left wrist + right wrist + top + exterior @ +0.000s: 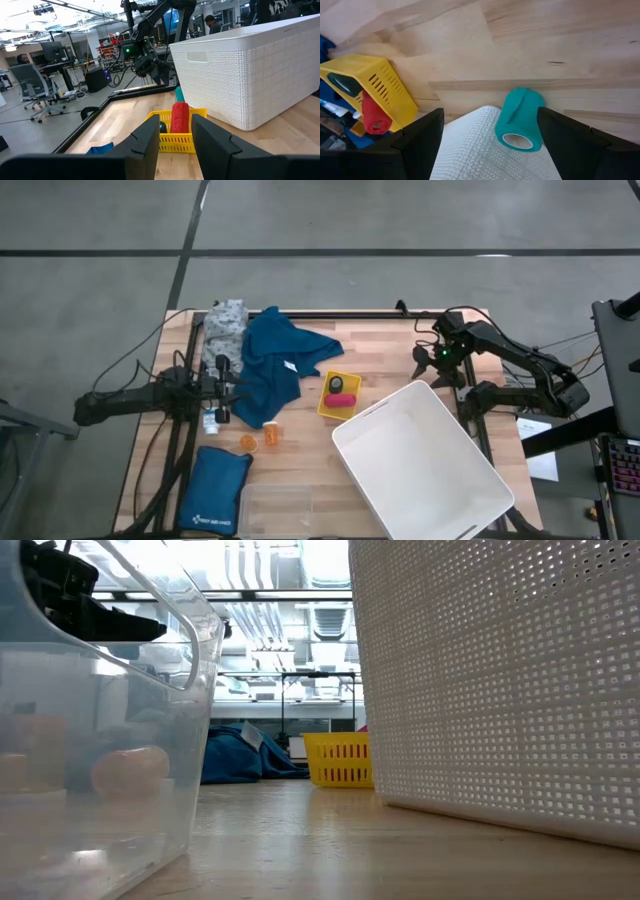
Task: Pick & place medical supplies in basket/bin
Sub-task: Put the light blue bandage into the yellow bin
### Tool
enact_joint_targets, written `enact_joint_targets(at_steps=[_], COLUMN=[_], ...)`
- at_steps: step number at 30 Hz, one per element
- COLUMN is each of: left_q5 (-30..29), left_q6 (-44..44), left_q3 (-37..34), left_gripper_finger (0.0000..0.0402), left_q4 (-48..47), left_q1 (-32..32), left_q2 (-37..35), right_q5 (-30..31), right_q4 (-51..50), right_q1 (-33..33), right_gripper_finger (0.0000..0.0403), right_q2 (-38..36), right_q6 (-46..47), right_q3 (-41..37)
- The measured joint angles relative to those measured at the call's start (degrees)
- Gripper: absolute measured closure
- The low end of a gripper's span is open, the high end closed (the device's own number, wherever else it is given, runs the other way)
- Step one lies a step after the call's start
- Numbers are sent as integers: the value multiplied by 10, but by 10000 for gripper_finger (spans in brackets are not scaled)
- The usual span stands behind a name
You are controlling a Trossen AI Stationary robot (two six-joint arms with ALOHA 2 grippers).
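A teal bandage roll [520, 119] lies on the table against the far corner of the white basket [470, 150]. My right gripper [489, 114] hangs open above it, tilted down, one finger to each side of the roll and clear of it. In the high view this gripper [425, 365] is at the basket's far corner. A small yellow basket [340, 395] holds a red roll [374, 117] and a dark roll [342, 84]. A blue cloth [280, 365] and a grey dotted cloth [228, 325] lie far left. My left gripper [175, 135] waits level at the left, slightly open, with nothing in it.
Two orange pill bottles [262, 439] and a small white bottle [210, 420] lie near the left arm. A blue padded pouch [213, 490] and a clear bin [275, 510] sit at the near edge. The big white basket [420, 460] fills the near right.
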Motion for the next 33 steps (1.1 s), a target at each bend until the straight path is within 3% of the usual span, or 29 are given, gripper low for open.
enact_joint_targets(at_steps=[9, 15, 33], left_q5=[0, 0, 0], left_q6=[0, 0, 0], left_q3=[0, 0, 0], left_gripper_finger=[284, 284, 284], left_q4=[0, 0, 0], left_q1=[0, 0, 0], left_q2=[0, 0, 0], right_q5=[12, -30, -17], right_q4=[2, -3, -33], right_q1=[0, -2, -1], right_gripper_finger=[86, 94, 87], right_q2=[0, 0, 25], right_q6=[-13, -2, 17], right_q3=[-2, -2, -12])
